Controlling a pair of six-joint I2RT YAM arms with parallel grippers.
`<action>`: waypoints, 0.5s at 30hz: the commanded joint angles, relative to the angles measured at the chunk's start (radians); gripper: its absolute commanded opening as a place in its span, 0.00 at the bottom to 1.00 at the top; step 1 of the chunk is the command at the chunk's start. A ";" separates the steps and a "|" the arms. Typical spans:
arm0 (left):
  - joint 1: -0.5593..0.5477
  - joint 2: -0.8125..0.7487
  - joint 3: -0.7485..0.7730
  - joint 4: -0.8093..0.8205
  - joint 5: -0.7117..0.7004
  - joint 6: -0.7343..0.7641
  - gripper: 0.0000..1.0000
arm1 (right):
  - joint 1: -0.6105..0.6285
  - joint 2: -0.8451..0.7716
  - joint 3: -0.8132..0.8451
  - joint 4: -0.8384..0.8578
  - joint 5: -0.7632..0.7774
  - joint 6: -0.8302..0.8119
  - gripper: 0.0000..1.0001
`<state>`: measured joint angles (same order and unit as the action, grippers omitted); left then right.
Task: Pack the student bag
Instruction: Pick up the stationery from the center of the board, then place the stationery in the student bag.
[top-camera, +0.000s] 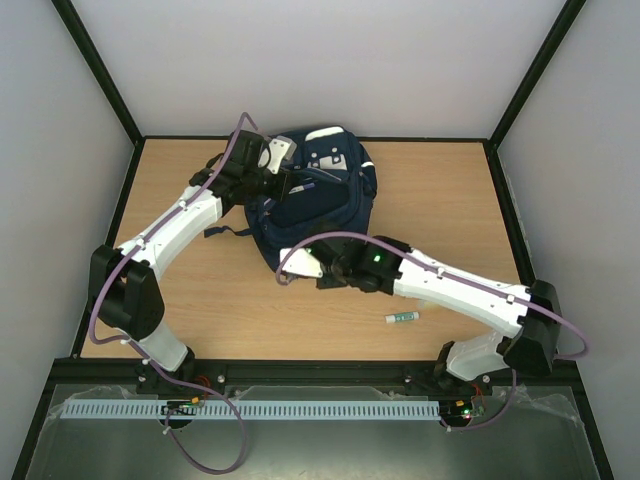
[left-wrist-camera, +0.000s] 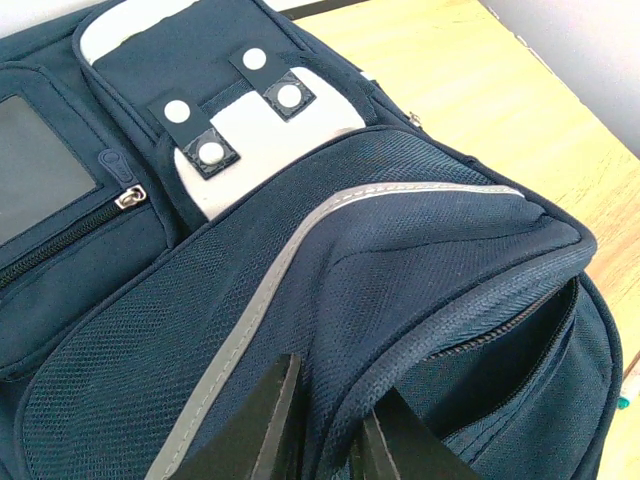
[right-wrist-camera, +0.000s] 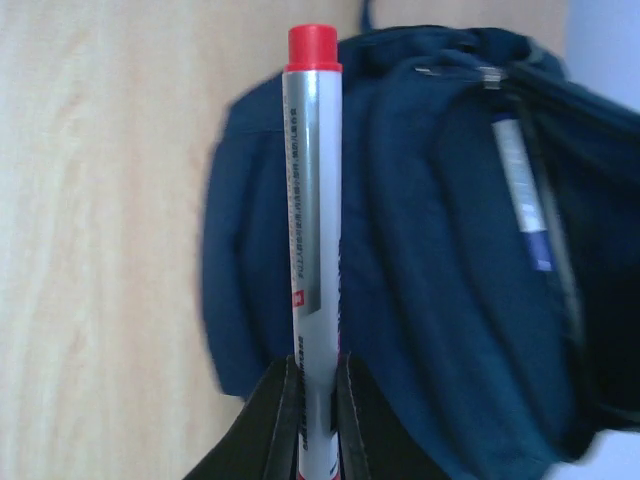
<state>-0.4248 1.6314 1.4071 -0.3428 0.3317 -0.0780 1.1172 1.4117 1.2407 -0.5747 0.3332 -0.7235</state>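
One student bag lies far centre of desk. Left tool pinches fabric rim of bag's open pocket. Right tool clamps one red-capped marker, just beside bag. One pen inside pocket. One green-capped tube loose on desk.

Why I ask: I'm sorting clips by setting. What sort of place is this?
Probably a robot test cell, not a classroom: a wooden table walled by plain white panels in black framing, with two robot arms bolted at its near edge.
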 joint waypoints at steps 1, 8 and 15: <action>0.015 -0.042 0.033 0.089 0.016 -0.030 0.13 | -0.068 -0.029 0.041 0.025 0.070 -0.105 0.01; 0.015 -0.040 0.030 0.096 0.017 -0.045 0.13 | -0.130 -0.007 0.084 0.178 0.119 -0.237 0.01; 0.015 -0.038 0.034 0.092 0.021 -0.052 0.13 | -0.145 0.077 0.176 0.219 0.118 -0.399 0.01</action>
<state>-0.4248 1.6314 1.4071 -0.3351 0.3374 -0.0986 0.9787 1.4513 1.3762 -0.4049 0.4282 -0.9897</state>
